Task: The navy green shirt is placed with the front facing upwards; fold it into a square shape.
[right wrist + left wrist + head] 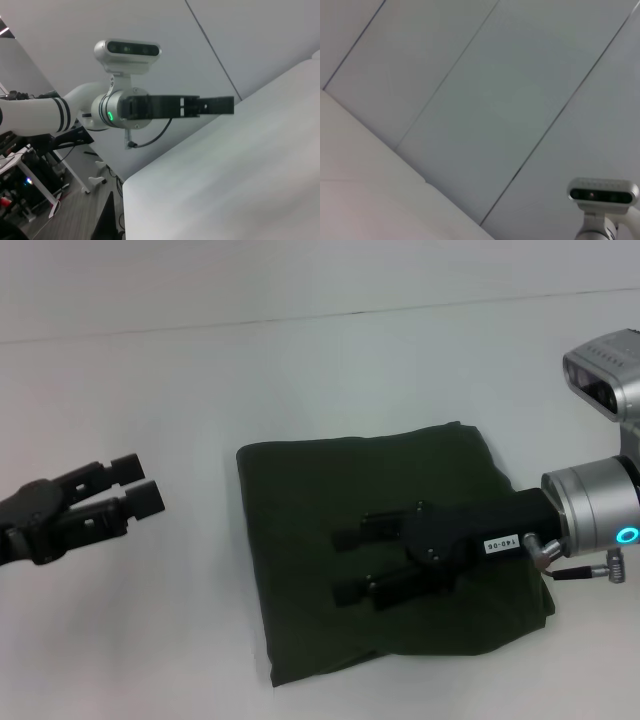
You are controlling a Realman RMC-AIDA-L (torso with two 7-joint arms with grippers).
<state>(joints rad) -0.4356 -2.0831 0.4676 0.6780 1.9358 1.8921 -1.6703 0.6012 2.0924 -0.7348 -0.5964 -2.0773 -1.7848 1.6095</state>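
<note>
Navy green shirt (300, 560) lies folded into a rough square, plain side up, mid white table (150, 640). Right gripper (350, 563) hovers over it, jaws spread, holding nothing. Left gripper (145, 483) off to the left above bare table, fingers parted, empty.

I see the shirt (330, 570) as plain dark olive green, no print showing, under my right jaws (352, 565), which are matte black with a small white label behind them. The wrist ring glows cyan. My left jaws (140, 483) are black too. The surface (300, 370) is plain white.
</note>
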